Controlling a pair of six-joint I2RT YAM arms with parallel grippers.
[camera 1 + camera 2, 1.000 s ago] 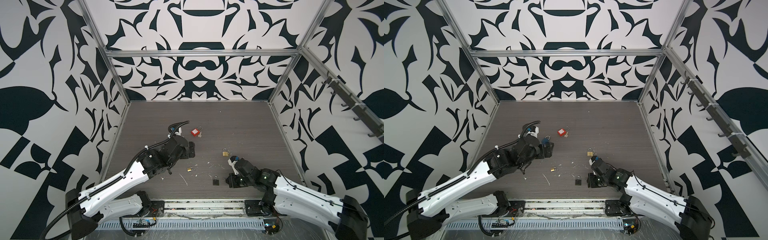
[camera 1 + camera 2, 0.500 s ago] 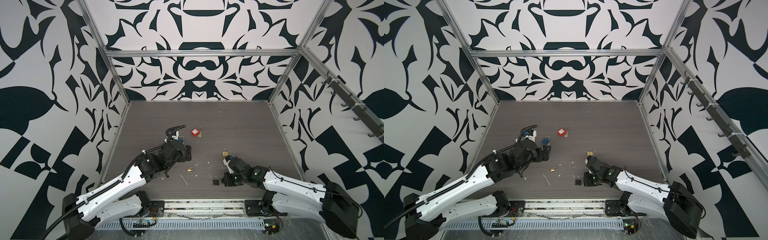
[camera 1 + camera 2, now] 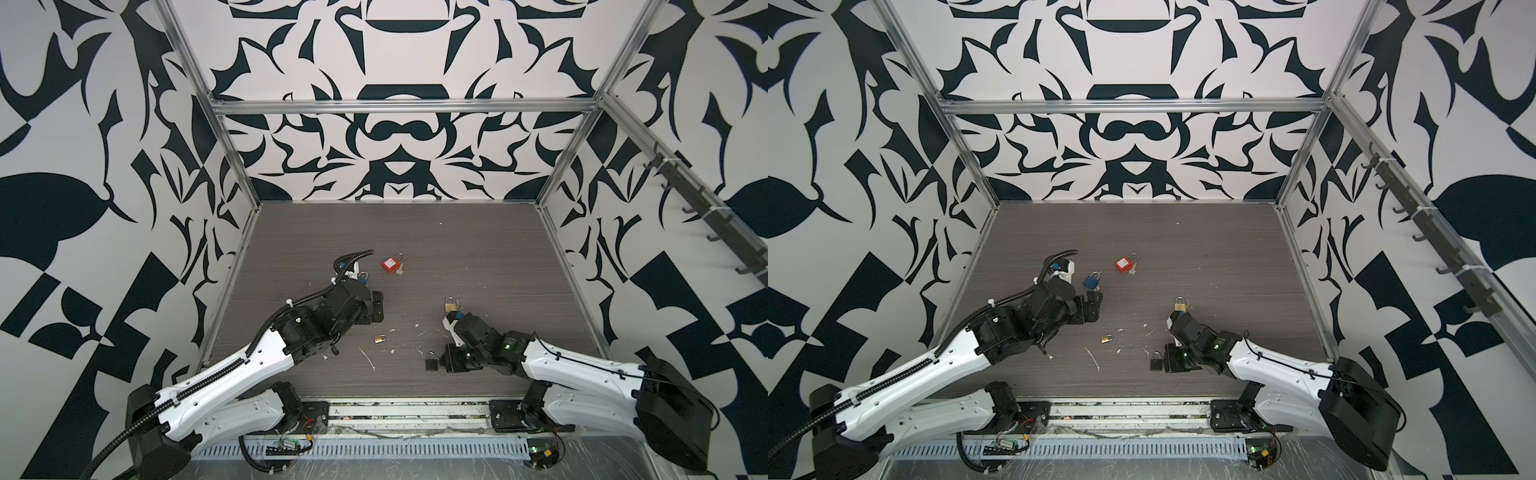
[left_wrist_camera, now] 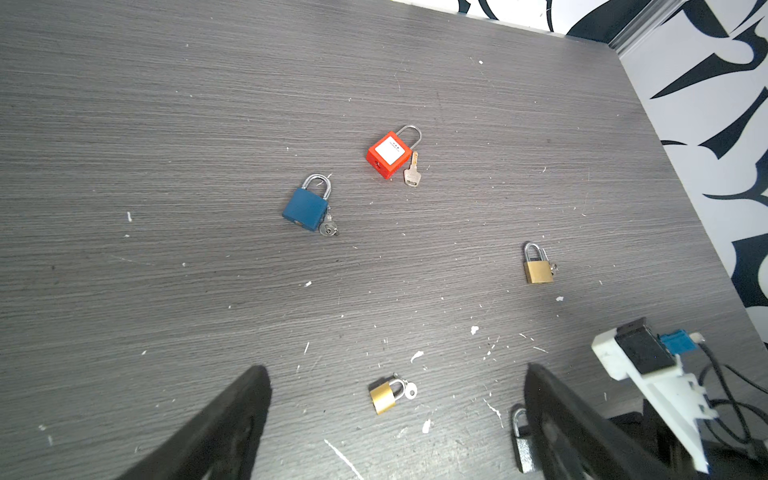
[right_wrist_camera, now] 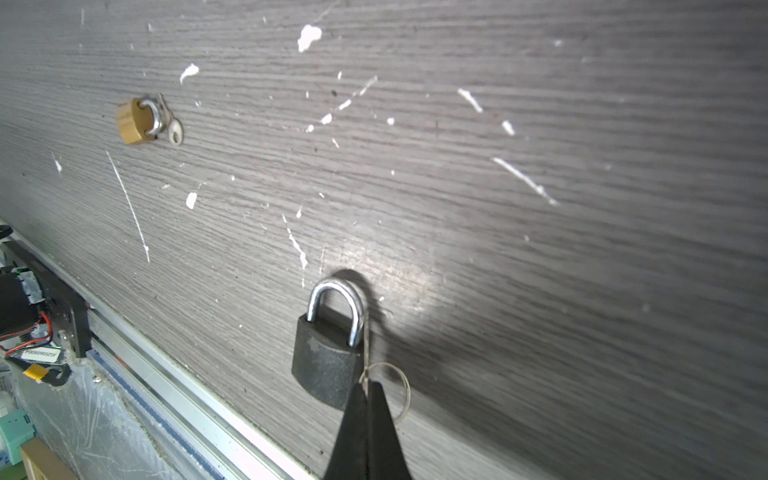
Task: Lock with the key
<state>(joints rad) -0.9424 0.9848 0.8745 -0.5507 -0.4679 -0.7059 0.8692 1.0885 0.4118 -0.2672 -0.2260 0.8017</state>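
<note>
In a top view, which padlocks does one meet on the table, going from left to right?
blue padlock, nearer brass padlock, red padlock, black padlock, farther brass padlock

table (image 3: 457,249): matt woodgrain | black padlock (image 5: 326,365): matt, grainy | shackle (image 5: 337,289), key (image 5: 365,353): shiny metal

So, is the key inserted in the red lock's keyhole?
No, the key lies flat beside the red lock, outside its keyhole.
</note>
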